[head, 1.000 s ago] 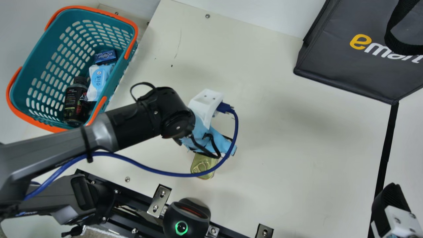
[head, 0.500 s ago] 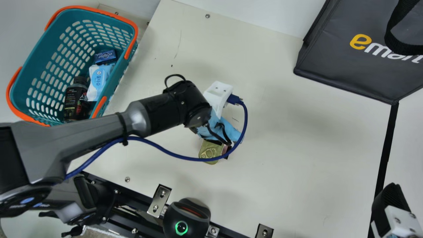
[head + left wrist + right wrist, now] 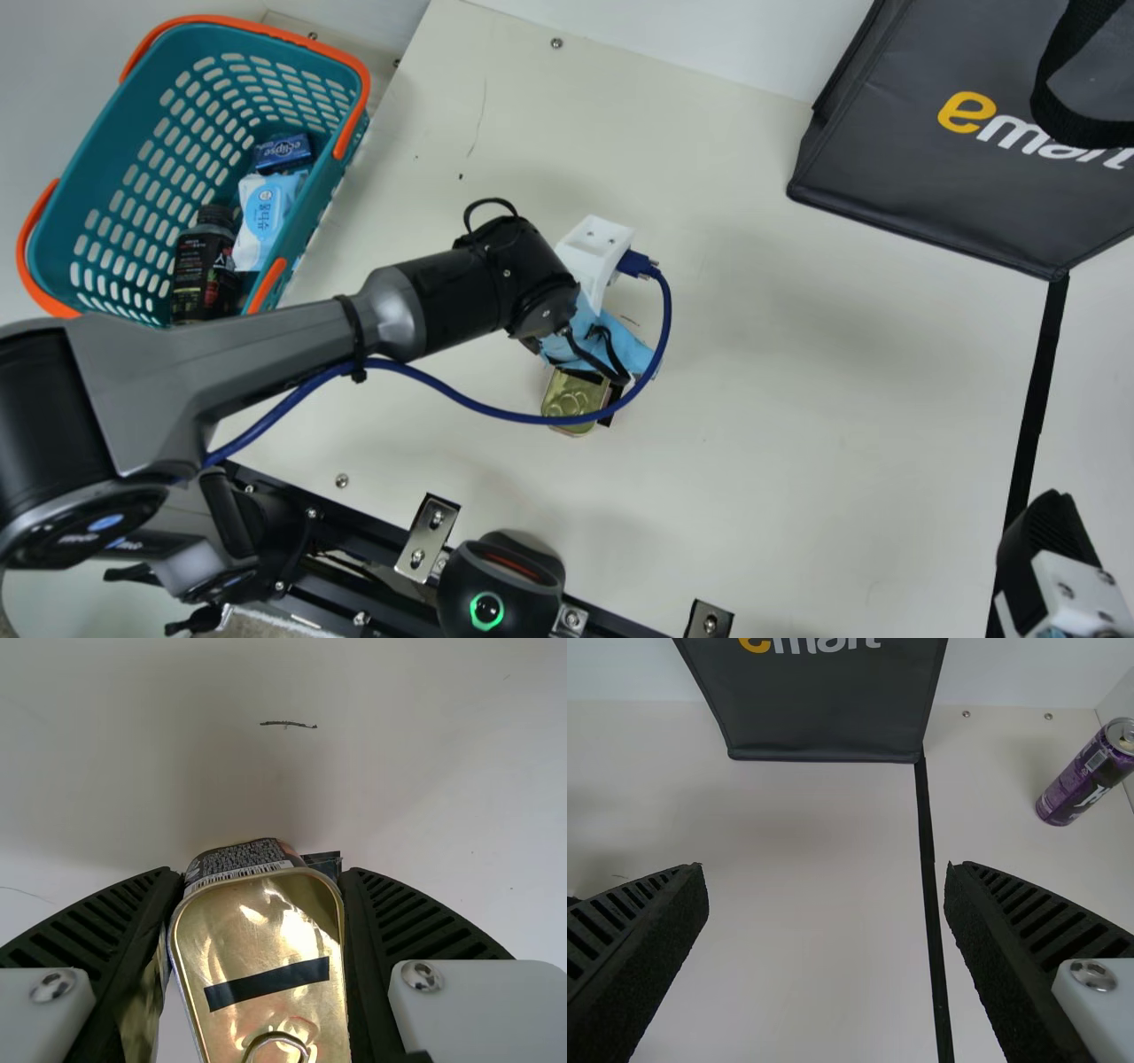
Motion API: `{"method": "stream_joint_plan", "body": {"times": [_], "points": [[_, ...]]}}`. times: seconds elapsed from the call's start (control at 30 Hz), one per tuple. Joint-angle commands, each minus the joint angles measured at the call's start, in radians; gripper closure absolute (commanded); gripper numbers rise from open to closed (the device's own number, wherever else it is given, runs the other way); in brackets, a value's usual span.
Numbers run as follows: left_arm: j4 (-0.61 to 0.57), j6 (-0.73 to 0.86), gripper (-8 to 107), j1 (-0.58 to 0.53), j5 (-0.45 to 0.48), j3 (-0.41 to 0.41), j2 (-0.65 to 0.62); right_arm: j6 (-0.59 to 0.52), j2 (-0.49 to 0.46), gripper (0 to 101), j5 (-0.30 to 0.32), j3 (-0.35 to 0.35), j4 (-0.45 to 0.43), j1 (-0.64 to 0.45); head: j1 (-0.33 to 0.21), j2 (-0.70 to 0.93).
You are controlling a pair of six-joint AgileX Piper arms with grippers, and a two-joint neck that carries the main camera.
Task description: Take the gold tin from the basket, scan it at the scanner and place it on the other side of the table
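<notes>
Currently, the gold tin is in the grip of the left end effector, over the counter, between the basket and the bag. Left wrist view: the end effector is parted by about the tin's width, one ribbed finger at either side; the gold lid carries a pull ring and a dark strip, and a barcode is visible on the dark printed side. The scanner, ringed with green light, sits at the counter's near edge, apart from the tin. The right end effector stands wide open, holding nothing. Basket contents: dark bottle, light-blue pack, small blue pack. Right wrist view: purple can, across the black strip from most of the bag.
</notes>
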Motion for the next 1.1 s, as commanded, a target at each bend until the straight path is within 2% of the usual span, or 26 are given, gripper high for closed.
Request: {"method": "stream_joint_plan", "body": {"times": [0.0, 0.3, 0.5, 0.63, 0.8, 1.07], "points": [[0.003, -0.002, 60, 0.001, -0.008, 0.005, -0.005, 0.000, 0.000, 6, 0.000, 0.000, 0.000, 0.000, -0.029, 0.002], [-0.015, 0.000, 30, 0.008, -0.042, 0.046, -0.061, 0.000, 0.000, 6, 0.000, 0.000, 0.000, 0.000, -0.029, 0.002], [-0.114, 0.067, 10, 0.041, -0.067, 0.096, -0.150, 0.000, 0.000, 6, 0.001, 0.000, 0.000, 0.000, -0.029, 0.002], [-0.195, 0.142, 9, 0.088, -0.067, 0.140, -0.237, 0.000, 0.000, 6, 0.000, 0.000, 0.000, 0.000, -0.029, 0.002], [-0.283, 0.250, 9, 0.166, -0.024, 0.187, -0.361, 0.000, 0.000, 6, 0.000, 0.000, 0.000, 0.000, -0.029, 0.002], [-0.301, 0.365, 9, 0.305, 0.088, 0.219, -0.549, 0.000, 0.000, 6, 0.000, 0.000, 0.000, 0.000, -0.029, 0.002]]}}
